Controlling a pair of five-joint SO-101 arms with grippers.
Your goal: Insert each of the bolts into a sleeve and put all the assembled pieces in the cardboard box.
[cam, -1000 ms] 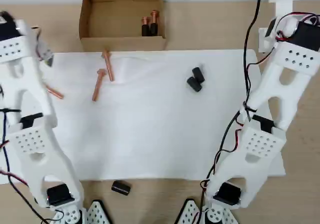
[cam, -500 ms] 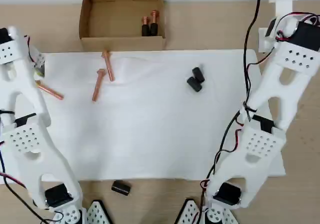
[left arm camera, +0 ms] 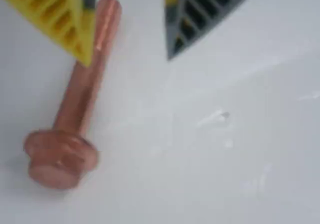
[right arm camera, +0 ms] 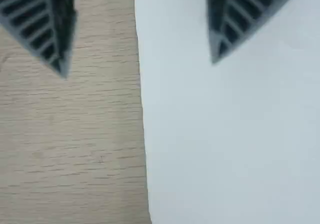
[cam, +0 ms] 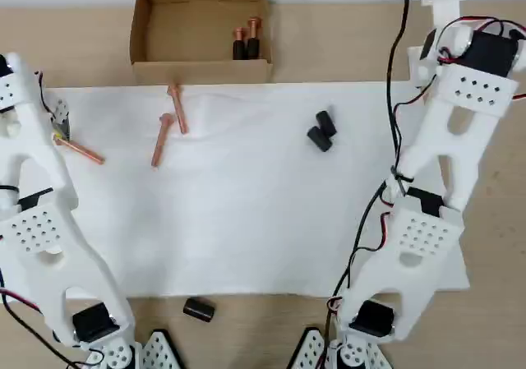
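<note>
A copper bolt (cam: 80, 149) lies at the left edge of the white cloth (cam: 246, 221). My left gripper (left arm camera: 130, 39) is open just above it; the yellow finger (left arm camera: 60, 19) touches the shaft of this bolt (left arm camera: 75, 114), the dark finger stands clear on the cloth. Two more bolts (cam: 177, 108) (cam: 162, 139) lie near the cardboard box (cam: 141, 32), which holds two assembled pieces (cam: 246, 40). Two black sleeves (cam: 322, 131) sit on the cloth at the right. My right gripper (right arm camera: 140, 59) is open over the cloth's edge, holding nothing.
A third black sleeve (cam: 198, 309) lies on the wooden table (cam: 345, 40) in front of the cloth. The right arm (cam: 444, 139) stretches along the cloth's right side. The cloth's middle is bare.
The left arm has swung toward the left edge and its gripper has come down over the end of the leftmost bolt. The right arm has shifted slightly to the left.
</note>
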